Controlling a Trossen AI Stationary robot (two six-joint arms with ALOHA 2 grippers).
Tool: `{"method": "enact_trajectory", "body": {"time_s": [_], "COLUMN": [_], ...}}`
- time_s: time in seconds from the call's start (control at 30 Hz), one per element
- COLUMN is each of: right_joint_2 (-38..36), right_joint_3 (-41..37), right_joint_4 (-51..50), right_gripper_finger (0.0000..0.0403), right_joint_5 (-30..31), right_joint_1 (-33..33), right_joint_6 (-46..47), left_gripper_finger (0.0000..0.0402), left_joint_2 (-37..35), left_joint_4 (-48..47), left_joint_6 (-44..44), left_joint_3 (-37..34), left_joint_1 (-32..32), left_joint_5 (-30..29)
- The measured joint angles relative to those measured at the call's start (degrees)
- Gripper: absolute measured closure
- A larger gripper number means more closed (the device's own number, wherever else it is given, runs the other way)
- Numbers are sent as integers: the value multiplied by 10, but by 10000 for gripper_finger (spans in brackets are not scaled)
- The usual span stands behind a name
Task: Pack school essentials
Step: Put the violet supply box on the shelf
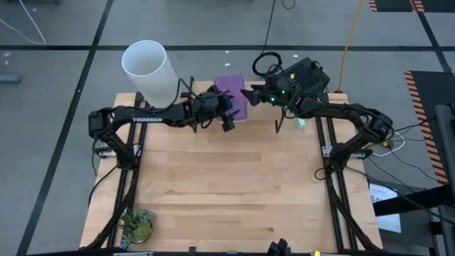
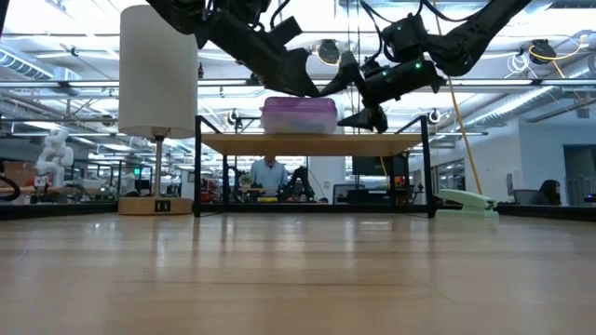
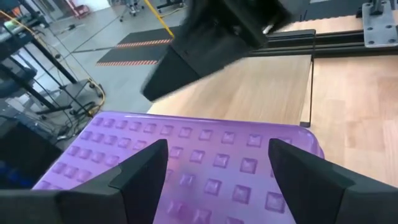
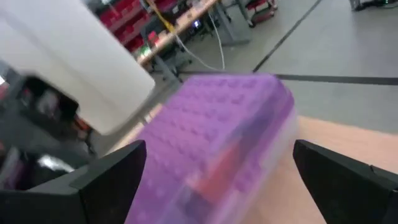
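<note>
Purple box (image 1: pixel 232 97) at table's (image 1: pixel 227 192) far edge. Left gripper (image 1: pixel 227 114) and right gripper (image 1: pixel 250 95) flank it, jaws open, holding nothing.

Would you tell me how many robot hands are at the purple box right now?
2. The left hand is at the purple box from its left side, fingers open; the right hand is at its right side, also open. Neither grips it.

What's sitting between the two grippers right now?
The purple box, seen in the high view: the left gripper is on one side and the right gripper on the other, both open.
</note>
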Motion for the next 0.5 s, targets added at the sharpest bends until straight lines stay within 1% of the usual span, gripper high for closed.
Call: {"method": "enact_trajectory", "body": {"time_s": [0.07, 0.17, 0.27, 0.33, 0.5], "right_joint_2": [-9, -25, -40, -54, -86], "right_joint_3": [-1, 0, 0, 0, -1], "right_joint_4": [-14, -9, -15, -18, -36], "right_gripper_finger": [3, 3, 3, 3, 3], "right_joint_5": [-7, -41, -80, -94, -96], "right_joint_1": [0, 6, 16, 26, 62], "right_joint_6": [-28, -61, -76, -82, -111], "left_gripper_finger": [119, 119, 119, 119, 119], "left_joint_2": [0, -3, -9, -12, -26], "left_joint_4": [-2, -5, -15, -24, -39], "left_joint_6": [3, 13, 20, 22, 22], "left_joint_3": [0, 0, -1, -1, -2], "left_joint_1": [-2, -2, -2, -2, -7], "left_joint_5": [-1, -4, -13, -21, -35]}}
